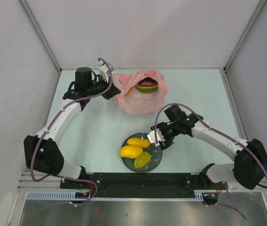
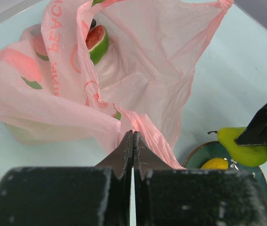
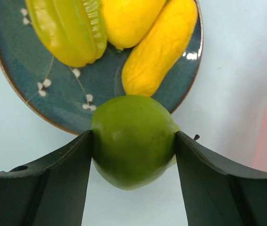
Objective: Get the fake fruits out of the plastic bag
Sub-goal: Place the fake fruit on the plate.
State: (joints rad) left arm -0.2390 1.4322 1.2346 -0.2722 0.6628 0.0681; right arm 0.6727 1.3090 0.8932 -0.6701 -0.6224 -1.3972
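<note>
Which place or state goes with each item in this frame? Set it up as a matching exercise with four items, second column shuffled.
Column one:
1. green pear
2. watermelon slice
3. left gripper
4. yellow mango

Column two:
a. inside the pink bag
b. lying on the plate
c. between the fingers of the right gripper
d. shut on that bag's edge

Pairs: 1-c, 2-a, 3-d, 4-b.

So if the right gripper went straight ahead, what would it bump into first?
Probably the plate: its rim lies right beyond the pear the right gripper holds, with a yellow mango just past that. How high the gripper is above the plate is unclear.
</note>
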